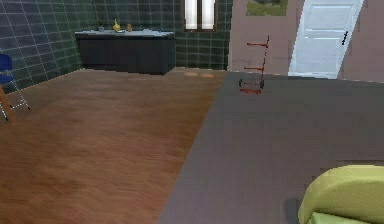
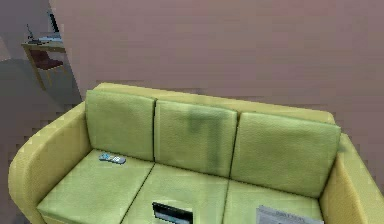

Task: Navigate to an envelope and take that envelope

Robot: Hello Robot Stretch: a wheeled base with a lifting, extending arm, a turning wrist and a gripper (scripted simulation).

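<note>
Lying on the green sofa (image 2: 190,130) are a remote (image 2: 112,158) and pale sheet (image 2: 288,215) (end effector: cannot tell).

Floor: you see wood boards (image 1: 100,140) on the forward view's left, grey carpet (image 1: 290,140) on its right.
Walls: dark tiled wall (image 1: 40,35) ahead of you, pink wall (image 2: 220,45) in the arm side view.
Furniture: dark bench (image 1: 125,52) against the tiles, white door (image 1: 325,38), yellow-green sofa (image 2: 190,135) against the pink wall.

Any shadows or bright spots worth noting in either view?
Forward view: the windows glow bright, with pale light patches on the wood floor below them. Arm side view: a grey shadow falls down the sofa's middle back cushion.
</note>
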